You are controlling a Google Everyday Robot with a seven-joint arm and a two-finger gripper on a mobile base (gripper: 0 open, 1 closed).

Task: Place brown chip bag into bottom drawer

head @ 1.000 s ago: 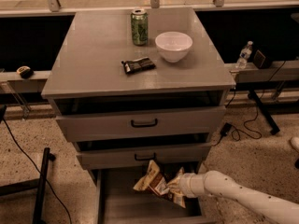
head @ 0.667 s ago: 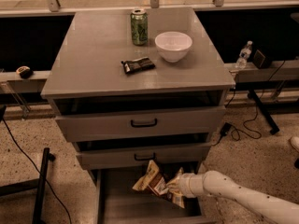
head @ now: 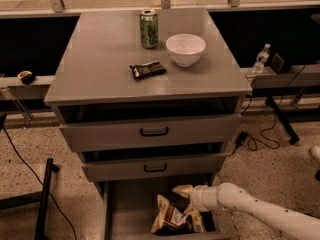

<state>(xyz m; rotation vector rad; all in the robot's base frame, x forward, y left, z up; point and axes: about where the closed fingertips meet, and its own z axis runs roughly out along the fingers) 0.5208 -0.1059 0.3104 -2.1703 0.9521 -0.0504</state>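
While the gripper [head: 186,193] on the white arm [head: 250,207] hangs over the wide grey bottom drawer [head: 129,206], it's wide open tbh. Big crinkly brown-and-tan chip bag [head: 172,218] lies inside on the flat floor, right next to it.

The grey surface [head: 100,69] looks smooth and painted, with a soft sheen. On it, the green can [head: 148,29] is shiny metal, the white bowl [head: 185,49] is glossy and glazed, and the black packet [head: 148,70] is slick film. The drawer handles [head: 154,132] are matt black. The bottom drawer [head: 130,214] is plain matt grey. In it lies the brown chip bag [head: 172,219], made of crinkled, glossy film. The claw [head: 184,193], near right over that drawer at the bag's far edge, ends a smooth, white, plastic-looking arm [head: 250,206]. The ground [head: 30,154] is speckled stone.
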